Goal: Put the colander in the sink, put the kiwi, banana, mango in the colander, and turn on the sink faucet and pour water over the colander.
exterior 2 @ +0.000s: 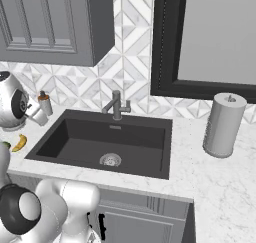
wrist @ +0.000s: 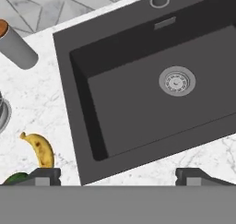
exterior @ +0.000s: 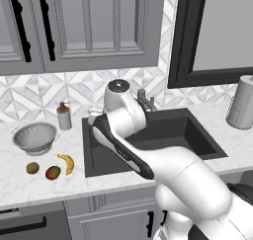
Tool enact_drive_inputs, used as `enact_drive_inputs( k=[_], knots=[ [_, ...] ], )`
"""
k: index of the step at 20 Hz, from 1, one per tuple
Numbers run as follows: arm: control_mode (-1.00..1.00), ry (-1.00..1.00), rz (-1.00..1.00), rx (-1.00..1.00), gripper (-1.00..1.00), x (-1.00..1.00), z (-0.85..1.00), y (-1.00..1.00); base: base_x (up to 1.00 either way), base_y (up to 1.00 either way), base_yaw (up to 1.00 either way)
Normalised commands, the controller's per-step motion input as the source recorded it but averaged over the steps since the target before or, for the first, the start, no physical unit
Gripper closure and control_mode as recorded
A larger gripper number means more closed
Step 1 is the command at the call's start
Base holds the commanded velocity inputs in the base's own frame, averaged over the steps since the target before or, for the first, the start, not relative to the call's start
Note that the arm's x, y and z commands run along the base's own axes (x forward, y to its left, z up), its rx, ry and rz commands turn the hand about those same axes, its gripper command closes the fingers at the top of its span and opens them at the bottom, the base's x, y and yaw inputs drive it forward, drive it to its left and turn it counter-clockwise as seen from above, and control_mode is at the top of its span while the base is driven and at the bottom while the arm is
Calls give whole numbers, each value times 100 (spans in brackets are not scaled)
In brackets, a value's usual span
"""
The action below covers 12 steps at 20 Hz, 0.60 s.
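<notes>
Kitchen counter with sink (exterior: 197,135), before any item has been moved. The colander (exterior: 34,137) stands upright on the marble counter (exterior: 29,184) well left of the basin, apart from it. In front of the colander lie the three fruits in a loose row: kiwi (exterior: 32,168) farthest left, mango (exterior: 53,173) in the middle, banana (exterior: 67,163) nearest the sink. A soap bottle (exterior: 63,116) stands behind them by the wall, and the faucet (exterior 2: 116,105) rises at the basin's rear edge.

The gripper (wrist: 117,174) hangs above the front left part of the sink, jaws spread wide and holding nothing. In the hand view its tips frame the basin's near rim, with the drain (wrist: 177,80) ahead; the banana and a sliver of the mango lie toward the left edge, and the colander's rim barely enters at the far left.

The governing relation: the colander lies to the gripper's left and slightly toward the wall, beyond the fruit. Judged from this layout, the first step is not yet done; the hand must likely travel left over the fruit and take the colander by its rim.
</notes>
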Motion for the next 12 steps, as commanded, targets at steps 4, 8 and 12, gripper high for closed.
enact_drive_inputs(
  k=[4,8,12],
  knots=[
    [-100,-1,2,0,-100,-17,-1,3,0,0,0],
    [-100,21,13,6,-100,-5,9,22,0,0,0],
    [-100,26,10,3,-100,31,0,94,0,0,0]
  ],
)
